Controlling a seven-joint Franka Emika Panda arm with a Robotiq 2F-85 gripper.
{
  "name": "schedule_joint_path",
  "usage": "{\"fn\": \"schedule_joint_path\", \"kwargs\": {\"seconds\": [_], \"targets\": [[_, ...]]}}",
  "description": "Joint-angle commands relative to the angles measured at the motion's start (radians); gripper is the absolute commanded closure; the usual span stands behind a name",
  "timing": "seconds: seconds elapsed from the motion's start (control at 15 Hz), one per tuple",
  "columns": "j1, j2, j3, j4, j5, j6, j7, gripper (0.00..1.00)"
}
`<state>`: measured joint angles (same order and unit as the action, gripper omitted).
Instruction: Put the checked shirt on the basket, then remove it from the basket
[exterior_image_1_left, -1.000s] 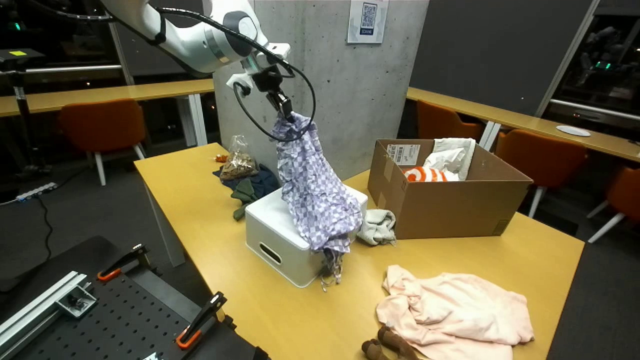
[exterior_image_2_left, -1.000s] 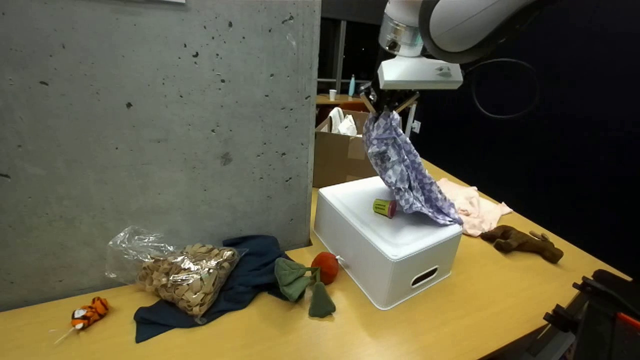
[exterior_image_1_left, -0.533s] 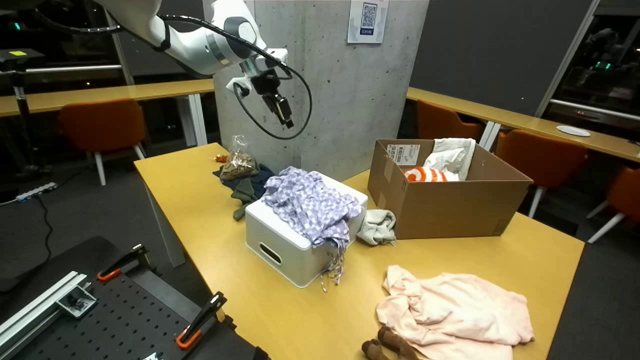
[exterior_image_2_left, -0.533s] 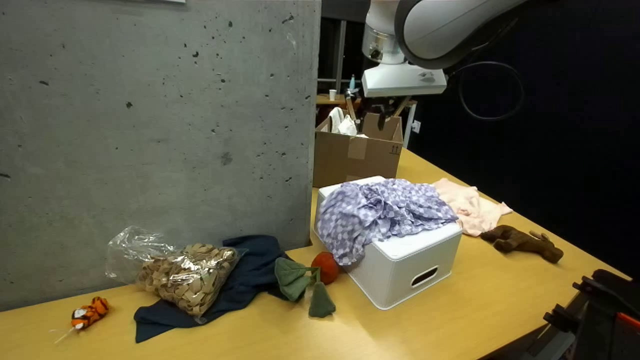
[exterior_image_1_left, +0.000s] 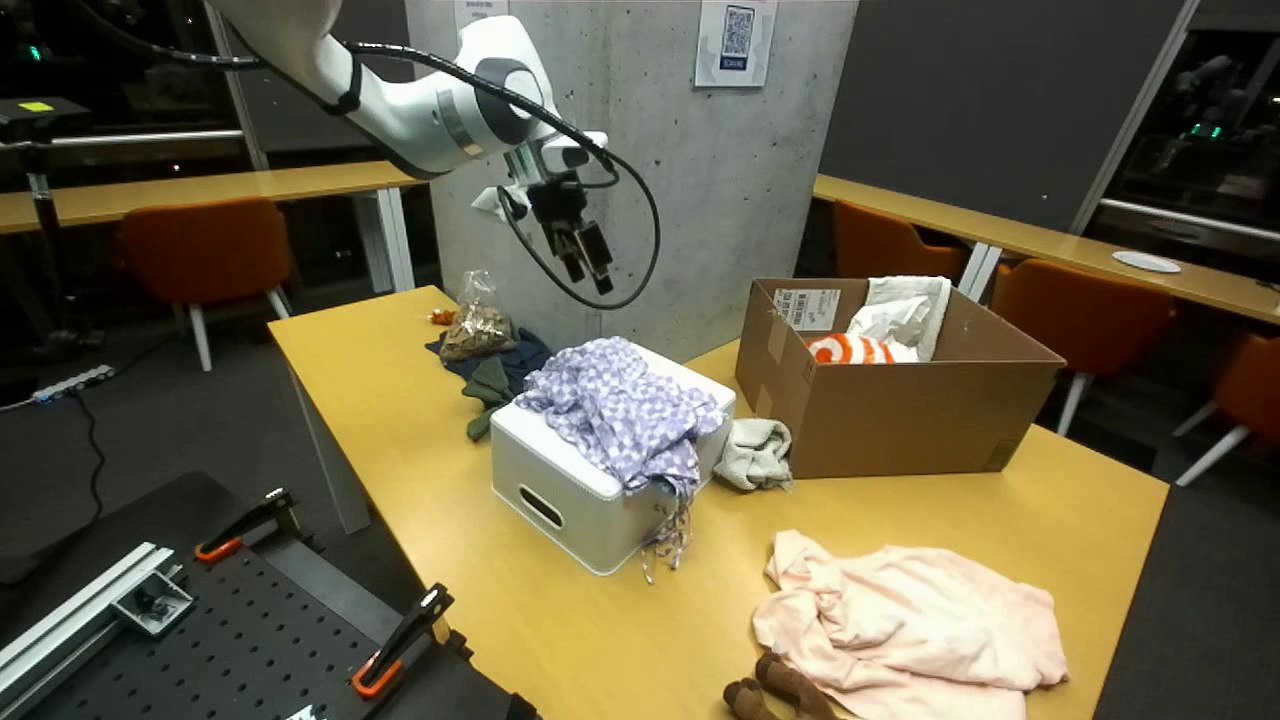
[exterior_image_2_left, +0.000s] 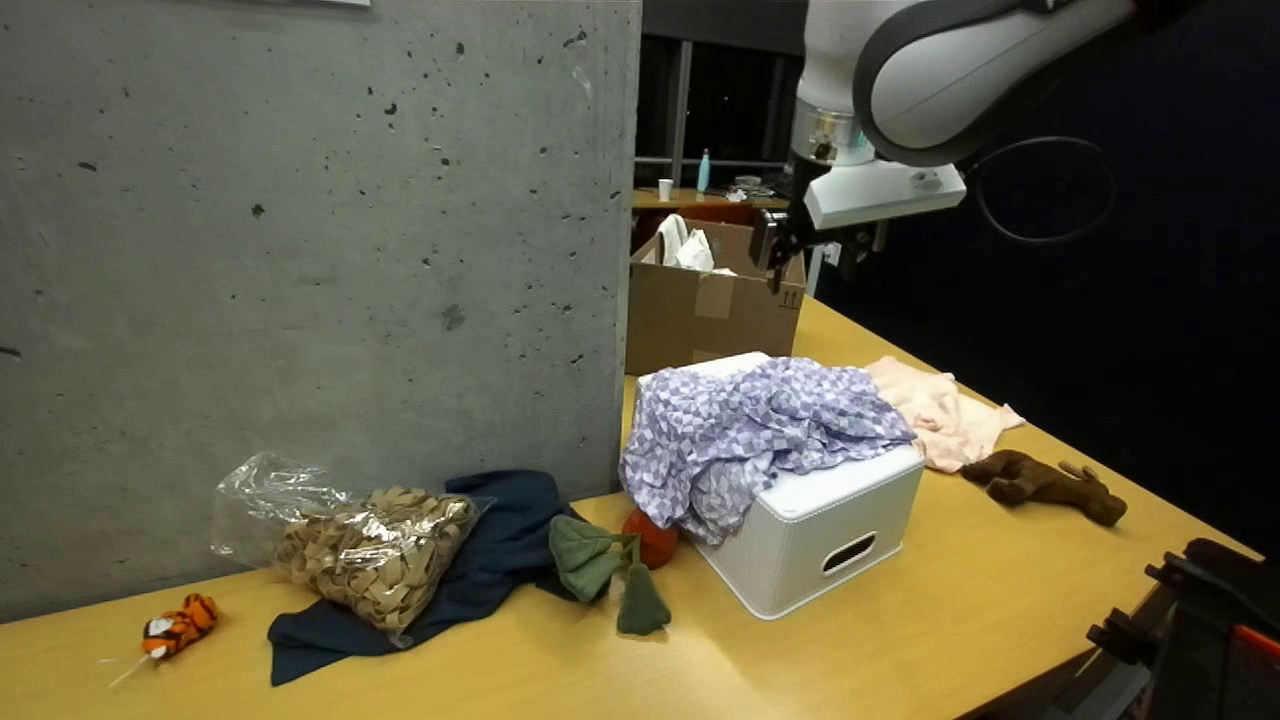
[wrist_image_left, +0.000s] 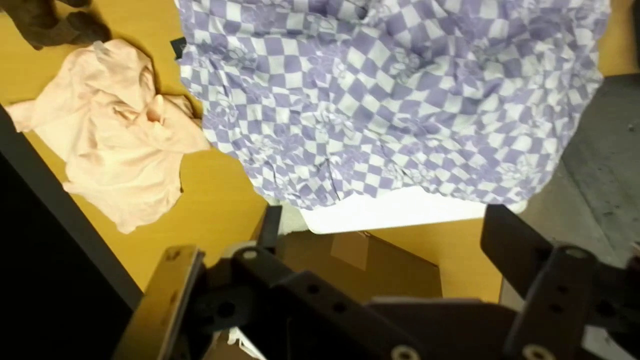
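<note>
The checked shirt (exterior_image_1_left: 630, 410), purple and white, lies crumpled over the flat top of the white basket (exterior_image_1_left: 580, 535). In an exterior view, part of the shirt (exterior_image_2_left: 690, 480) hangs down the side of the basket (exterior_image_2_left: 800, 560) beside a red ball-shaped item. Straps dangle over the opposite edge. Above and apart from the cloth is my gripper (exterior_image_1_left: 590, 275). The wrist view has the gripper (wrist_image_left: 382, 225) with its jaws wide apart and nothing between them; the shirt (wrist_image_left: 380, 100) spreads beyond the fingertips, leaving only a strip of basket top (wrist_image_left: 400, 210) bare.
A brown cardboard box (exterior_image_1_left: 900, 420) holding cloths stands near the basket, with a grey cloth (exterior_image_1_left: 755, 453) between them. A pink garment (exterior_image_1_left: 910, 620) and a brown plush (exterior_image_2_left: 1045, 485) lie on the table. A plastic bag (exterior_image_2_left: 375, 550), navy cloth and concrete pillar (exterior_image_2_left: 320, 250) are close by.
The gripper has opened and let go of the shirt, which dropped from hanging upright to lying over the basket, covering the small green tub there. The arm has shifted sideways and slightly lower.
</note>
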<state>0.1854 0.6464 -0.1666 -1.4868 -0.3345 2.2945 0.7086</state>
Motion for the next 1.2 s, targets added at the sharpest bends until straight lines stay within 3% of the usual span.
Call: {"fn": "schedule_joint_path", "kwargs": {"seconds": [0.0, 0.8, 1.13], "targets": [[-0.052, -0.004, 0.021, -0.078, 0.043, 0.04, -0.1, 0.0], [-0.106, 0.145, 0.06, -0.018, 0.155, 0.207, -0.439, 0.0], [-0.135, 0.267, 0.061, 0.095, 0.179, 0.23, -0.512, 0.0]]}}
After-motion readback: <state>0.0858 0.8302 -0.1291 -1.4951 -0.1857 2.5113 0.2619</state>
